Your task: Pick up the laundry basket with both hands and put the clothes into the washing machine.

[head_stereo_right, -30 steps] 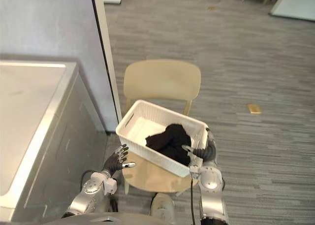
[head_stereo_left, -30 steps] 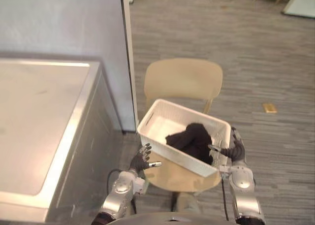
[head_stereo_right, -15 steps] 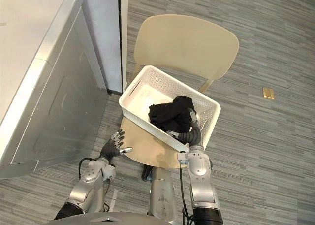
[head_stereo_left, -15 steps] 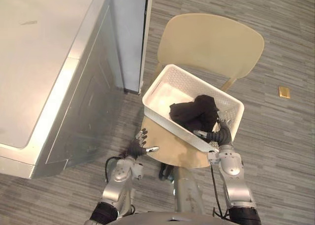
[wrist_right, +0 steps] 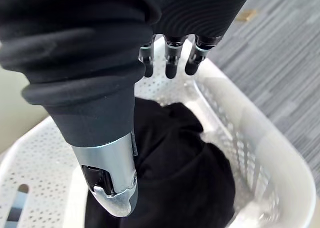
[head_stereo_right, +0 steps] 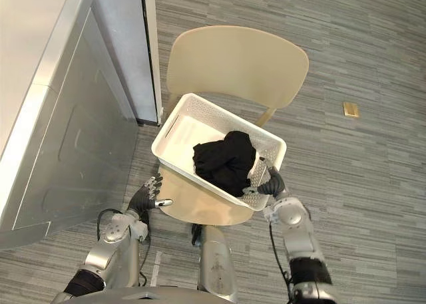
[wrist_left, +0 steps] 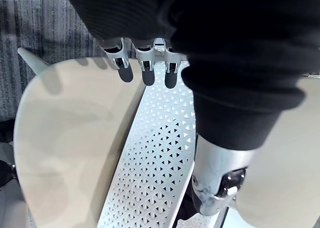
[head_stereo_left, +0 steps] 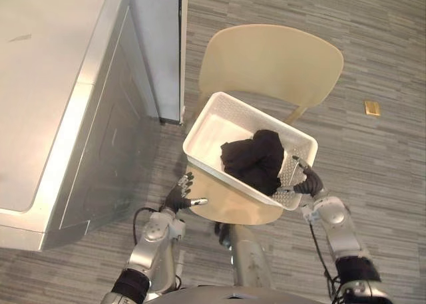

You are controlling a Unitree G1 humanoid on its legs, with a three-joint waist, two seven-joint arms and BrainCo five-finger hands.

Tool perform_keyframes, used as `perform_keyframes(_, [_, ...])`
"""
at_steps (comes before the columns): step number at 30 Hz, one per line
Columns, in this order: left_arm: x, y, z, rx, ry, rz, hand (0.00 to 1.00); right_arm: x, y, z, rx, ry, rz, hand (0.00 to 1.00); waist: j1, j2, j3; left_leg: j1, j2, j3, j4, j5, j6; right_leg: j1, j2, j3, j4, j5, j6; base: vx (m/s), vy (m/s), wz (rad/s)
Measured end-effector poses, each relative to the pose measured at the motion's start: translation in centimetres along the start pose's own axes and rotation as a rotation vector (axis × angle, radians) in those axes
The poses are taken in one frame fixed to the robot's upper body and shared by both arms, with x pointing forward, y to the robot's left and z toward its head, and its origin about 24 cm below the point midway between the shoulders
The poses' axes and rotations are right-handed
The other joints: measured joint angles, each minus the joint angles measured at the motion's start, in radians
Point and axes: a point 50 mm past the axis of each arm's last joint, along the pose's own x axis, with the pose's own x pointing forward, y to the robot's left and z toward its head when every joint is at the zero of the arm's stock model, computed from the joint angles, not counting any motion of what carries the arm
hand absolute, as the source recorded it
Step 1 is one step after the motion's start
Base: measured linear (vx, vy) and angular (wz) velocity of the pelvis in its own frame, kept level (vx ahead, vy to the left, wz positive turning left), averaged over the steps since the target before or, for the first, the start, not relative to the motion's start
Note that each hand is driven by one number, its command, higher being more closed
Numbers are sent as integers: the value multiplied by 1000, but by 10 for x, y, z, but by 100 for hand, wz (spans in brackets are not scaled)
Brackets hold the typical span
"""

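Observation:
A white perforated laundry basket (head_stereo_left: 212,126) stands askew on a beige chair (head_stereo_left: 273,58), with a heap of black clothes (head_stereo_left: 253,159) in its right half. My right hand (head_stereo_left: 307,183) is at the basket's near right corner, open, its fingers (wrist_right: 170,58) straight over the rim (wrist_right: 250,133) and the clothes (wrist_right: 175,163). My left hand (head_stereo_left: 178,197) hangs open by the seat's front left edge, a little short of the basket; its straight fingers (wrist_left: 142,71) point at the basket's wall (wrist_left: 160,153).
The silver washing machine (head_stereo_left: 53,104) stands to the left with its top lid down. A grey panel (head_stereo_left: 156,44) rises between it and the chair. A small tan tag (head_stereo_left: 371,108) lies on the striped floor at the right.
The camera has tipped down and shifted. My right hand has come lower at the basket's right corner. The left hand stays by the seat edge.

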Motion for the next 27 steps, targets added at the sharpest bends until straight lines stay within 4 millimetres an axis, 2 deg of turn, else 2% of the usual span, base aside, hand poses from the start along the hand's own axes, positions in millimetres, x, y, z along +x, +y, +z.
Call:
perform_keyframes(3, [1,0,1,-3,-4,-2,0,24,-16,14,-38,3,-38,0,3,2,50,-14,-3,2,0,6,6,-1,0,3,-33,25,-1,-125,33,-2])
perform_keyframes(8, [5,-10,7,-2,-24,-45,0,42,-30,34,-33,-17,-95,0,27,11,100,-77,-3,-7,0,32,14,-23,3,-17,-90,78,-5,-94,21,8])
perform_keyframes(10, [7,-11,14,-14,-51,-50,0,46,-28,37,-30,-15,-84,0,44,12,100,-105,-3,-7,-1,39,15,-45,2,-22,-101,90,-7,-43,19,5])
perform_keyframes(15, [14,-18,30,-31,-113,-56,0,55,-5,60,-15,-66,-25,0,54,17,116,-131,-6,-24,-14,59,11,-53,-1,-51,-117,100,-14,4,0,12])
perform_keyframes(19, [17,-23,49,-61,-191,-38,0,64,-4,85,15,-124,-29,0,64,18,125,-162,-6,-32,-20,69,14,-81,0,-62,-114,102,-15,28,-26,6])
perform_keyframes(23, [19,-20,61,-105,-242,-4,0,70,-5,100,36,-146,-22,0,66,19,127,-194,-5,-45,-22,71,10,-104,0,-81,-111,101,-16,28,-31,8])
perform_keyframes(24, [20,-21,66,-115,-259,-5,0,72,-5,104,42,-150,-17,100,69,22,128,-208,-5,-49,-22,74,8,-116,0,-84,-108,101,-17,29,-36,10])
perform_keyframes(27, [22,-20,71,-120,-275,3,0,77,-1,112,75,-153,5,100,69,28,135,-219,-5,-58,-22,74,6,-120,1,-100,-108,96,-21,30,-33,10])
